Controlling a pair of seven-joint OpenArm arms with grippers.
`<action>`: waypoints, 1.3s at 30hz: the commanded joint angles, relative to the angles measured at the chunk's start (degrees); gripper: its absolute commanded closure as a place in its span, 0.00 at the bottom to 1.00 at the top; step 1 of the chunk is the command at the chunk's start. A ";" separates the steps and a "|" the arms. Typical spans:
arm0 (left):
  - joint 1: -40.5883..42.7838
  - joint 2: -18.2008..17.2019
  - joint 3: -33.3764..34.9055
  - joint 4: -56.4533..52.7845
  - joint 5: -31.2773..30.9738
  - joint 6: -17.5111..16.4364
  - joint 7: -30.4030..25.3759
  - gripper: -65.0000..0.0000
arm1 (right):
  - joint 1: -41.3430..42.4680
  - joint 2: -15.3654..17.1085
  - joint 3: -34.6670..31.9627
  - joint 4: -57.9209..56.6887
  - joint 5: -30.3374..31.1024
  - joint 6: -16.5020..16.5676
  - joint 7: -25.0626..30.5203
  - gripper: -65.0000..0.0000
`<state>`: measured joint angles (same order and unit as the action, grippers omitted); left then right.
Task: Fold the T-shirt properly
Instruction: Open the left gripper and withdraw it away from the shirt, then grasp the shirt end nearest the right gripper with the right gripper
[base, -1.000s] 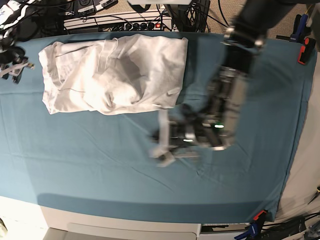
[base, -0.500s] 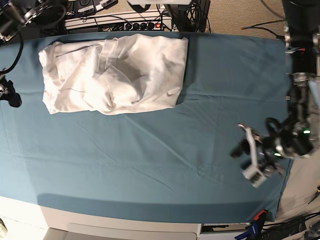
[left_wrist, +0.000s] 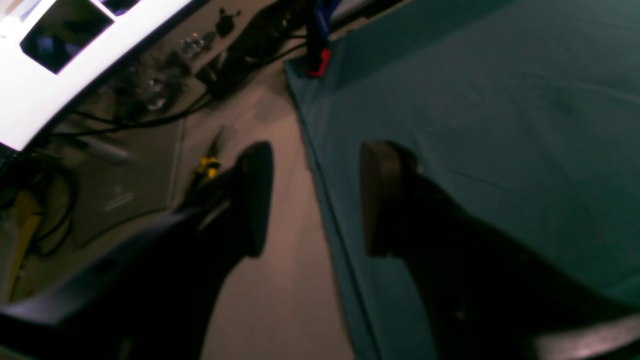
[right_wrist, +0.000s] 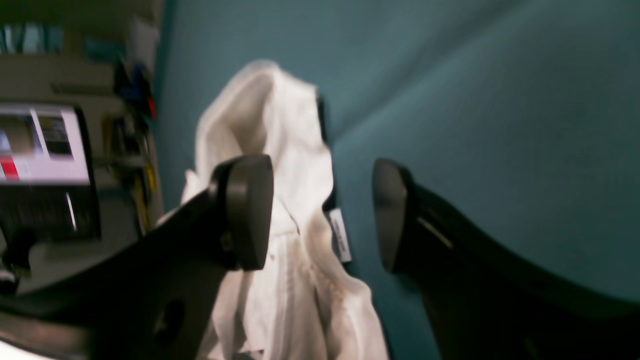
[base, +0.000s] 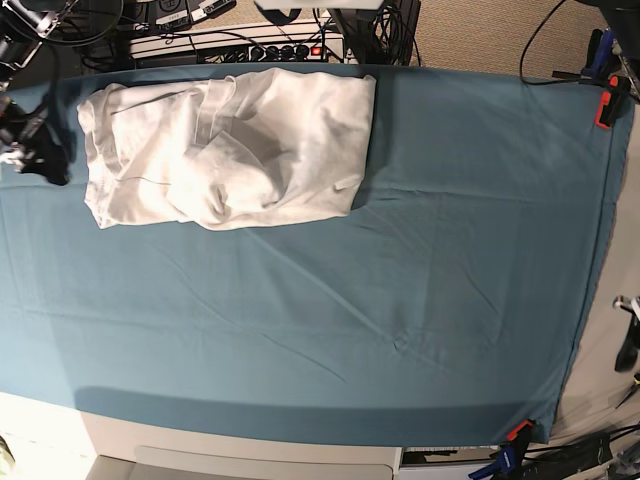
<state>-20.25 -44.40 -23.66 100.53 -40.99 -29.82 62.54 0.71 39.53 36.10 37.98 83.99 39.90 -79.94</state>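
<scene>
The left pincer (left_wrist: 312, 200) hangs with its two dark jaws apart and nothing between them, over the edge of the teal cloth (left_wrist: 500, 130) that covers the counter. Beside that edge lie bare floor (left_wrist: 280, 300), black cables (left_wrist: 135, 117) and a red clamp (left_wrist: 318, 62) at the cloth's corner.

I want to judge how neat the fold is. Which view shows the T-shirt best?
The base view: the whole T-shirt lies in sight from above on the teal cloth, bunched and wrinkled. The right wrist view shows only a blurred part of it behind the open right gripper. The left wrist view shows none of it.
</scene>
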 joint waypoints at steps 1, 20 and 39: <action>-0.09 -1.16 -0.48 0.61 -0.42 0.26 -1.09 0.55 | 0.42 1.14 -1.46 0.90 1.01 0.10 -0.06 0.50; 3.91 -1.18 -0.48 0.61 -0.13 0.28 -2.10 0.55 | -0.72 -3.65 -5.46 6.91 1.01 -0.94 -0.06 0.50; 3.91 -1.18 -0.48 0.61 0.26 0.48 -2.12 0.55 | -4.87 -3.65 -5.46 15.56 1.01 -1.16 -0.06 0.50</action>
<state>-15.09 -44.16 -23.62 100.44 -40.56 -29.76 61.69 -4.36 34.39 30.41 52.82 85.38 38.83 -79.50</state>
